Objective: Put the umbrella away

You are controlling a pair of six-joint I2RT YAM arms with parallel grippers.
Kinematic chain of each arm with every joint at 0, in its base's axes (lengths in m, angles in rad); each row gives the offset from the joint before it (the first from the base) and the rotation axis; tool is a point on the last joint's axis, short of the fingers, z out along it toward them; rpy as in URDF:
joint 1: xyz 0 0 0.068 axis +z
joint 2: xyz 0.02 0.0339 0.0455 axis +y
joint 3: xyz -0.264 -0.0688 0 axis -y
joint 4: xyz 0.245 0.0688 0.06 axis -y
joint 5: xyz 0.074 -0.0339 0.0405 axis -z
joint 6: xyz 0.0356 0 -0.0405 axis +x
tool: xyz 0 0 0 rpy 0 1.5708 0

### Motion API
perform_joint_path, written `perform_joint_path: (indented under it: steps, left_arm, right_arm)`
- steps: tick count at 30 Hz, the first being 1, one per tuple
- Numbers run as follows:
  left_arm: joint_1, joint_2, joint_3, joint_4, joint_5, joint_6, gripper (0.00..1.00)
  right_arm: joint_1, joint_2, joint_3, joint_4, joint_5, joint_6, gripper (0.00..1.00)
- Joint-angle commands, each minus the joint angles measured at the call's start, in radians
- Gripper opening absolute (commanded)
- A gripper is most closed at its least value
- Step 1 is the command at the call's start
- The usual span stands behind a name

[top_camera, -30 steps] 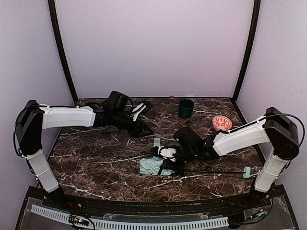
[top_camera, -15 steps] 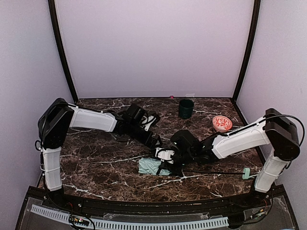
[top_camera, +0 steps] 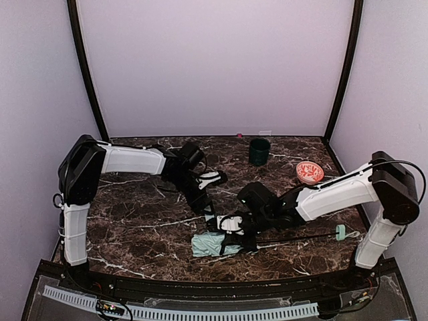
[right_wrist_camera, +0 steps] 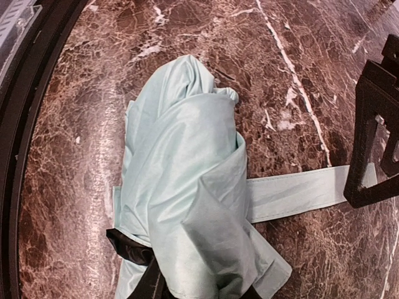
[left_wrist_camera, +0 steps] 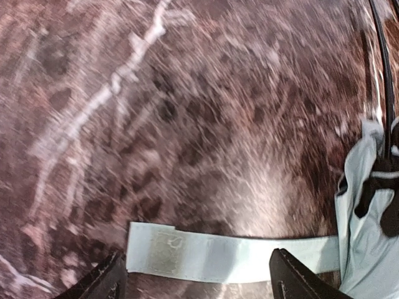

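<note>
The umbrella (top_camera: 209, 245) lies folded near the table's front middle, its mint canopy (right_wrist_camera: 187, 180) bundled with black underside showing at the bottom. Its thin shaft (top_camera: 294, 237) runs right to the small mint handle (top_camera: 341, 232). My right gripper (top_camera: 235, 231) is shut on the bundle; the fabric hides its fingertips in the right wrist view. The mint closing strap (left_wrist_camera: 230, 254) lies flat on the marble, stretched out from the canopy. My left gripper (left_wrist_camera: 199, 283) stands open just over the strap, one finger (left_wrist_camera: 103, 283) at its free end and the other towards the canopy.
A dark green cup (top_camera: 259, 151) stands at the back, right of centre. A red patterned bowl (top_camera: 309, 172) sits at the back right. Purple walls close in the marble table (top_camera: 134, 221) on three sides, and a black rim runs along the near edge.
My left arm opened its jaws and came down over the strap. The right gripper shifted the umbrella slightly toward the front.
</note>
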Motion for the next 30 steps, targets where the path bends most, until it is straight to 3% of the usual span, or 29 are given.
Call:
perform_joint_path:
  steps: [1,5,11,14,20,26,30]
  left_arm:
    - [0.017,-0.025,0.021,-0.173,0.043,0.057,0.83]
    - [0.021,-0.015,0.025,-0.155,0.014,0.02,0.86]
    - [-0.002,0.014,0.042,-0.191,-0.097,0.014,0.79]
    - [-0.002,0.012,0.039,-0.229,-0.09,0.018,0.7]
    - [-0.018,-0.011,0.013,-0.227,-0.163,-0.003,0.66]
    - [-0.094,-0.016,-0.014,-0.169,-0.289,-0.021,0.73]
    - [-0.099,-0.009,-0.043,-0.184,-0.31,-0.053,0.64]
  right_arm:
    - [0.028,0.033,0.002,-0.205,-0.054,-0.095,0.0]
    - [0.039,0.04,0.017,-0.231,-0.069,-0.109,0.0]
    - [0.039,0.056,0.051,-0.257,-0.057,-0.098,0.0]
    - [0.039,0.057,0.053,-0.26,-0.054,-0.095,0.0]
    - [0.038,0.07,0.053,-0.248,-0.042,-0.074,0.0]
    - [0.039,0.098,0.067,-0.27,-0.026,-0.062,0.0]
    - [0.039,0.089,0.064,-0.264,-0.014,-0.061,0.0]
